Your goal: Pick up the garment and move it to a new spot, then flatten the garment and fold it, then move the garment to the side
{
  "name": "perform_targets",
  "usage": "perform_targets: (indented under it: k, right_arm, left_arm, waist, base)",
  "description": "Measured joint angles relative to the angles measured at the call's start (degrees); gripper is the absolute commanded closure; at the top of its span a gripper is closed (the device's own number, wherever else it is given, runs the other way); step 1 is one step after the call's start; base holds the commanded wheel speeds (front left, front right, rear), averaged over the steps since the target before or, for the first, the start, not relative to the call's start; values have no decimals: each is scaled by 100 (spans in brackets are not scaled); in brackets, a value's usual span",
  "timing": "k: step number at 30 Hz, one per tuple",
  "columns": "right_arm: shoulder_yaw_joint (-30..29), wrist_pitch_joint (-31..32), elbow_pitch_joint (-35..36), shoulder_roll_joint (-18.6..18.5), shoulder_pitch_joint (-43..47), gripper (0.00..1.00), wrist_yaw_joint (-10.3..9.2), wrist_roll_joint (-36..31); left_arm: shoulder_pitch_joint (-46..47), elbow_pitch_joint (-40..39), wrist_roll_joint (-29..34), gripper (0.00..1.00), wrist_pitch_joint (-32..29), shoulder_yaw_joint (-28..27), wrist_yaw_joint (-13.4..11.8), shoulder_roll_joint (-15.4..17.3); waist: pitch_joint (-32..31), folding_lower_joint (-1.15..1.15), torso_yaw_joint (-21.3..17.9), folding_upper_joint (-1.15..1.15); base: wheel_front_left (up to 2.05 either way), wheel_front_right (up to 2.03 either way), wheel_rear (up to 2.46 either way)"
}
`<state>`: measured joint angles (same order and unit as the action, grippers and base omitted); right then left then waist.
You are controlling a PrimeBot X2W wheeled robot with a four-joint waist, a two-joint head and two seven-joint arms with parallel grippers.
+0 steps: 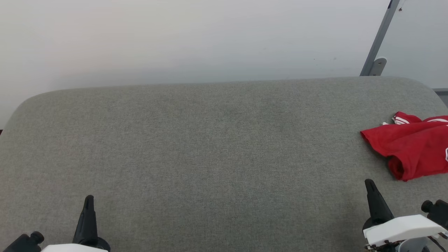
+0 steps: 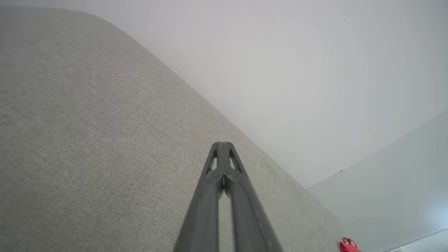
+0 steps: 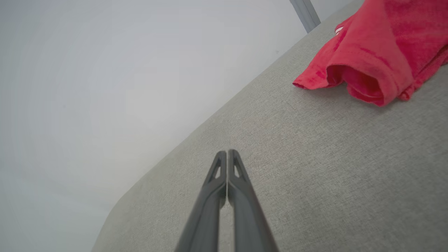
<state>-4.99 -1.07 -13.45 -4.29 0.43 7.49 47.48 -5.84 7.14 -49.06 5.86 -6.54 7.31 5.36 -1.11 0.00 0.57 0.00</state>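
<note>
Grey fabric-covered bench (image 1: 196, 147), rounded far corners; pale wall (image 1: 175, 38) behind; slanted grey metal post (image 1: 379, 38) at far right.

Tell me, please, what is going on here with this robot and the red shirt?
Nothing is being handled at this moment. The red garment lies bunched up, not flat, at the right end of the grey fabric surface. The left gripper and the right gripper are at the near edge, jaws shut and empty. The right one is the closer to the garment, but apart from it.
</note>
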Motion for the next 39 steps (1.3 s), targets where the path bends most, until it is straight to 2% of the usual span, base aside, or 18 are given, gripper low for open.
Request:
perform_targets:
  k: [39]
  right_arm:
    - [-81, 414, -24, 69, -347, 100, 0, 2454]
  left_arm:
    - [645, 381, -2357, 100, -669, 19, 0, -127]
  waist:
    - [59, 0, -26, 0]
  base:
    - [0, 0, 0]
